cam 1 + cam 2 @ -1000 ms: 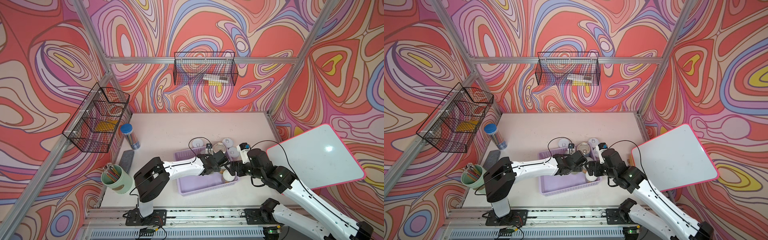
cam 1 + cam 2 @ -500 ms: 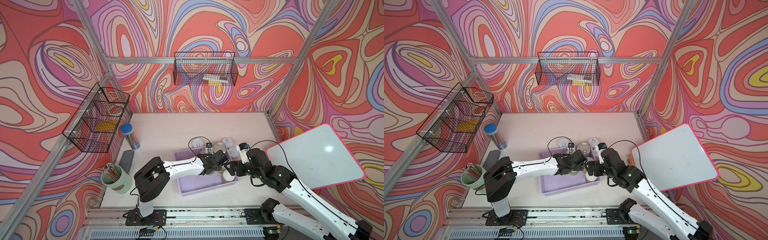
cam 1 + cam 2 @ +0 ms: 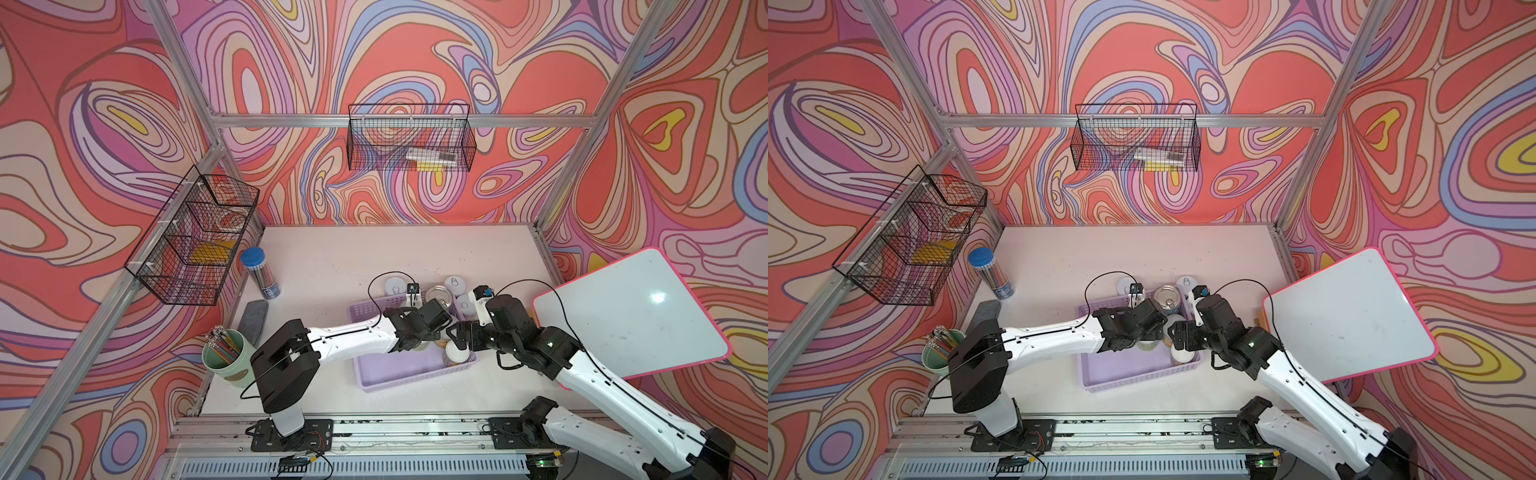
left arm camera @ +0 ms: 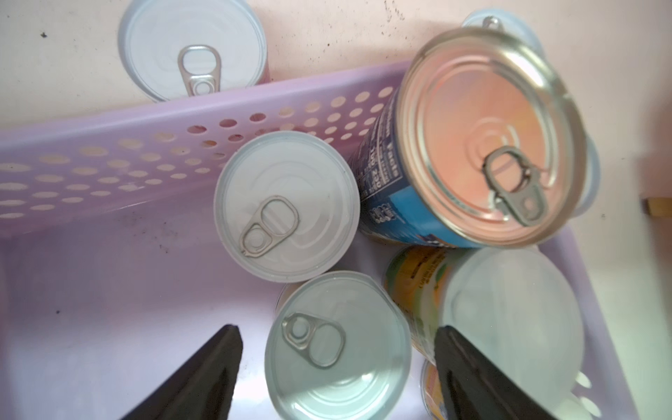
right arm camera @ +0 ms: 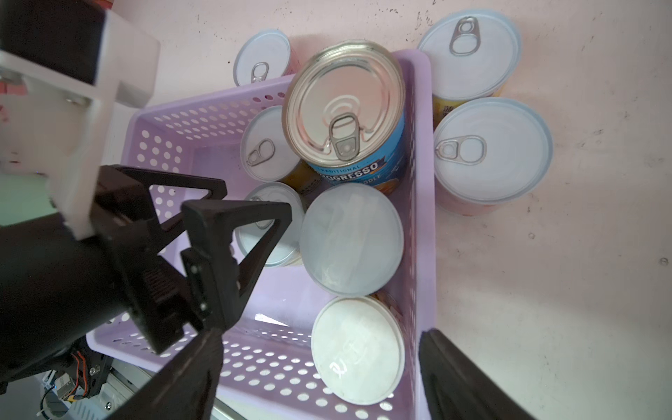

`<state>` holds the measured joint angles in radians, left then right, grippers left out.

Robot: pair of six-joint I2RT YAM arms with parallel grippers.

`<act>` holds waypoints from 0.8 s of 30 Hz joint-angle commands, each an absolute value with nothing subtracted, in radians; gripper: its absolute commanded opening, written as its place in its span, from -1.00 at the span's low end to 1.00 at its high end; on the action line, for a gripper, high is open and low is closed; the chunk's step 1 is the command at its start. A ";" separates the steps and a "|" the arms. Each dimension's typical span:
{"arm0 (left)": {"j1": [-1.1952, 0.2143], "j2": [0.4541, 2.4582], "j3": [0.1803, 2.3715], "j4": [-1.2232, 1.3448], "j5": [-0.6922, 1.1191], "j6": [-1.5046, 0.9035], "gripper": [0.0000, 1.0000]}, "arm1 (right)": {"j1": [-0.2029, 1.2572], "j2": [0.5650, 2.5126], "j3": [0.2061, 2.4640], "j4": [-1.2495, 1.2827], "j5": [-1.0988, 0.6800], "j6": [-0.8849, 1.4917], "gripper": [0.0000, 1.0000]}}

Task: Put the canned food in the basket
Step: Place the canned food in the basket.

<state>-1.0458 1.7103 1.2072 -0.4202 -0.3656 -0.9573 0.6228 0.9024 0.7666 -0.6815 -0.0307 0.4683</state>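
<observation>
Holding pencils (image 3: 222,353), green cup (image 3: 232,374) at far left, lilac basket (image 3: 395,372) mid-table with five tins (image 5: 269,145) inside, blue tin (image 5: 349,109) in its far right corner, left gripper (image 4: 336,327) released, astride a small tin (image 4: 338,349), right gripper (image 5: 318,334) released above near-corner tin (image 5: 358,349), three small tins (image 5: 491,152) on table (image 3: 332,257) just outside.

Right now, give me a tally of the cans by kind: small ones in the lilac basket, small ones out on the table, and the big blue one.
Small cans inside the basket: 4
Small cans on the table: 3
Big blue-label can, inside the basket: 1
Total: 8
</observation>
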 commanded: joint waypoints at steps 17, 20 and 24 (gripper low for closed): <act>-1.002 1.411 1.119 -0.423 -0.299 -0.560 0.89 | 0.618 1.108 0.992 -0.622 0.078 0.506 0.91; -0.992 1.386 1.109 -0.385 -0.236 -0.508 0.89 | 0.618 1.117 1.033 -0.636 0.172 0.543 0.96; -0.967 1.367 1.095 -0.298 -0.115 -0.443 0.98 | 0.617 1.138 1.106 -0.667 0.200 0.411 0.96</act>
<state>-0.9836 1.3937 1.1110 -0.3752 -0.2108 -0.5301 0.6224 1.1240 1.0443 -0.6476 0.1352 0.4892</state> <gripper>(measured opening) 0.976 0.982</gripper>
